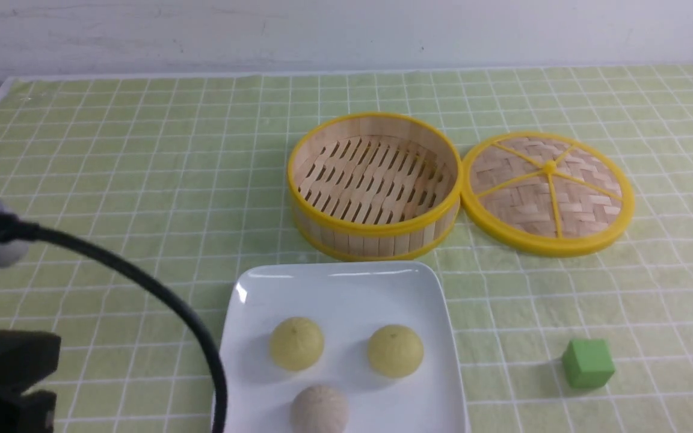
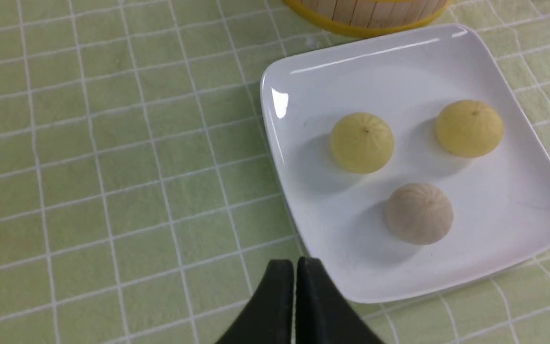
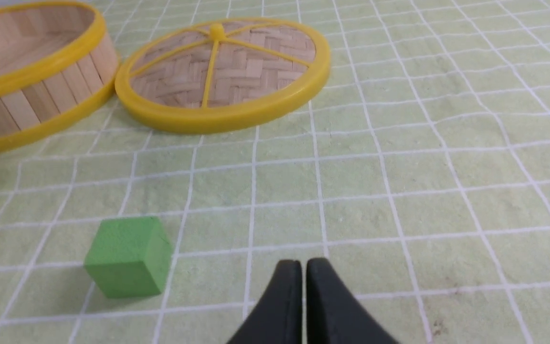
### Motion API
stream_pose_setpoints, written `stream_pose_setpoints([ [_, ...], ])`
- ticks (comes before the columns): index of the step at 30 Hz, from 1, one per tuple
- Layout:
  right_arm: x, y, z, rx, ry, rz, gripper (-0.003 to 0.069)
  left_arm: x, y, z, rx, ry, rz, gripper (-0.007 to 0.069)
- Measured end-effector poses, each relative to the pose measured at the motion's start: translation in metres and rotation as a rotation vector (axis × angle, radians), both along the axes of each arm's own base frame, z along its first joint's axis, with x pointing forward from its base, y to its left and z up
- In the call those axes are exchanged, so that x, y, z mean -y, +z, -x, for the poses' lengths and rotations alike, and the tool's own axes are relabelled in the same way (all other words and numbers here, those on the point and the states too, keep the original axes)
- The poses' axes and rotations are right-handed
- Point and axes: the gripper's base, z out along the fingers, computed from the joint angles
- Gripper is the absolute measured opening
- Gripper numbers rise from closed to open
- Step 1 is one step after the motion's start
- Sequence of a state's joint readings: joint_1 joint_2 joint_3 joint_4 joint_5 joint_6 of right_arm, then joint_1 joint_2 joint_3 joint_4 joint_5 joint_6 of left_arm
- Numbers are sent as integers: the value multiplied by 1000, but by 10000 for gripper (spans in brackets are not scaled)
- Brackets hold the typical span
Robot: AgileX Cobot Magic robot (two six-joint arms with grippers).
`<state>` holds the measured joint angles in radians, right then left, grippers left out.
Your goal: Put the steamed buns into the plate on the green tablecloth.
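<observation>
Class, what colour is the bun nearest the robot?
The small round domed bun is greyish off-white, clearest in the left wrist view.

- green tablecloth (image 1: 142, 150): light yellow-green, crossed by a grid of thin white lines.
- plate (image 1: 346, 288): plain glossy white.
- steamed buns (image 1: 296, 343) on the plate: two pale yellow, and a third bun (image 1: 319, 410) greyish off-white. All have fine ribs running from the crown.
- steamer basket (image 1: 374, 180), just behind the plate: pale tan bamboo slats, with bright yellow bands at top and bottom.
- lid (image 1: 548, 192), behind and right of the plate: tan herringbone weave, with yellow rim, spokes and knob.
- cube (image 1: 588, 362), right of the plate: solid green, unpatterned.
- left gripper (image 2: 295, 267) and right gripper (image 3: 302, 267): black.
</observation>
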<state>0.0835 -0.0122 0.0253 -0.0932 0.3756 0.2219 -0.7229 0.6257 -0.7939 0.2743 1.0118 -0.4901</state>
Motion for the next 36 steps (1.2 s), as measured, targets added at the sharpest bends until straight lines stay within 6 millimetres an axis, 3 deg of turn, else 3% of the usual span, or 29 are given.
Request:
stream_pose_setpoints([
  [4,0,0,0,-6,11,37,36,-9,-32,9,11,40,62,32],
  [8,0,0,0,-6,11,39,36,-7,-51,10,167,16,209,32],
  [16,0,0,0,-7,12,40,40,13,-52,7,408,-136,503,36],
  [29,0,0,0,-9,11,41,52,7,-66,6,333,-74,393,52],
  [36,0,0,0,-9,11,41,64,-16,-80,16,357,-3,202,55],
])
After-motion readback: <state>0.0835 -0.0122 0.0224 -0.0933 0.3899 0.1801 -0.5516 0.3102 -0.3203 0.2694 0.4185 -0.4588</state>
